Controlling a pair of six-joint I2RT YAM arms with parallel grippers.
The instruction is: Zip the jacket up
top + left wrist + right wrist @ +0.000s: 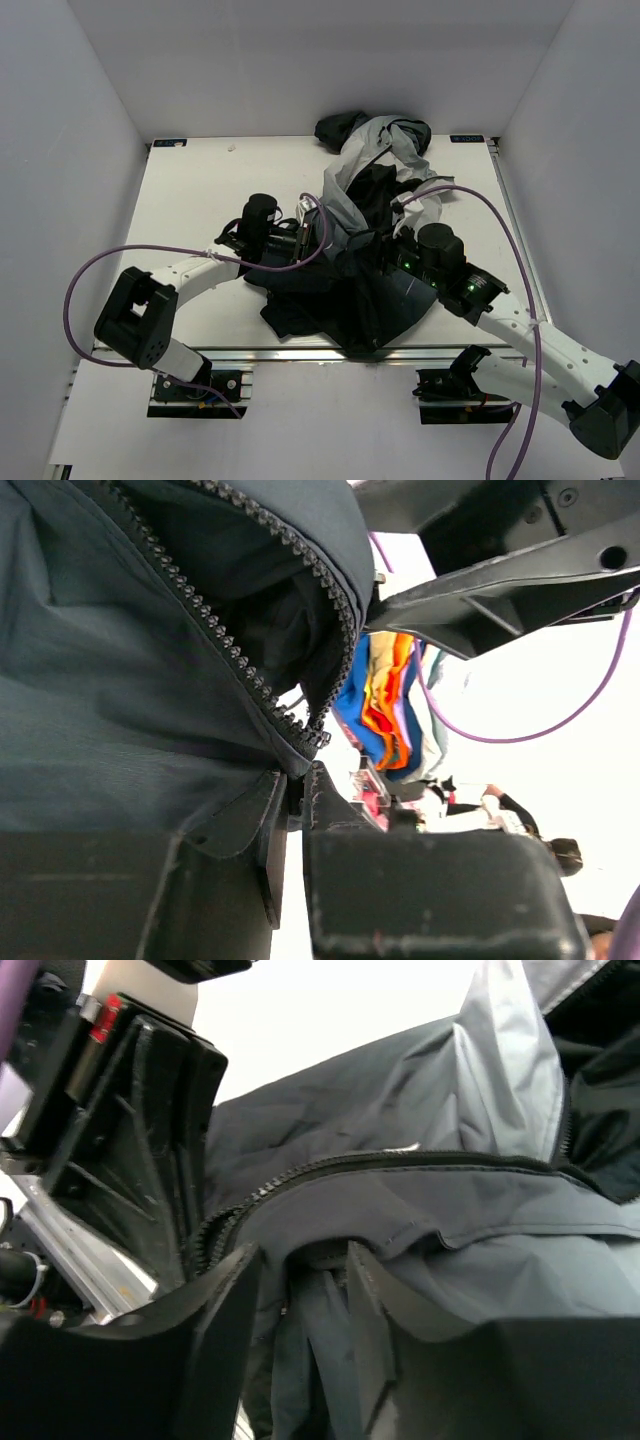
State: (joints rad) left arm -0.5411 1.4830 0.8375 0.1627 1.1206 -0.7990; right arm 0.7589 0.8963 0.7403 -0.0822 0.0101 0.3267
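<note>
The jacket (340,310) lies heaped on the middle of the worktop (200,180), running from its far edge to its near edge, with the light part at the far end. Over the worktop's centre-left, the left gripper (290,815) is clenched on a thin tab of fabric just below where the 2 rows of the zipper (200,610) meet. Over the centre-right, the right gripper (300,1255) has its jaws apart. Folds of cloth sit loosely in the gap and nothing is pinched. I cannot pick out the slider or its pull in any view, and that is the main risk: closing here would likely catch only loose cloth, so a pull would drag the jacket instead of running the zipper. The left hold is narrow and could slip under tension, which would leave the bottom end unanchored. The zipper line also bends through the crumpled heap, so slack lining could be drawn into the teeth and jam them.
</note>
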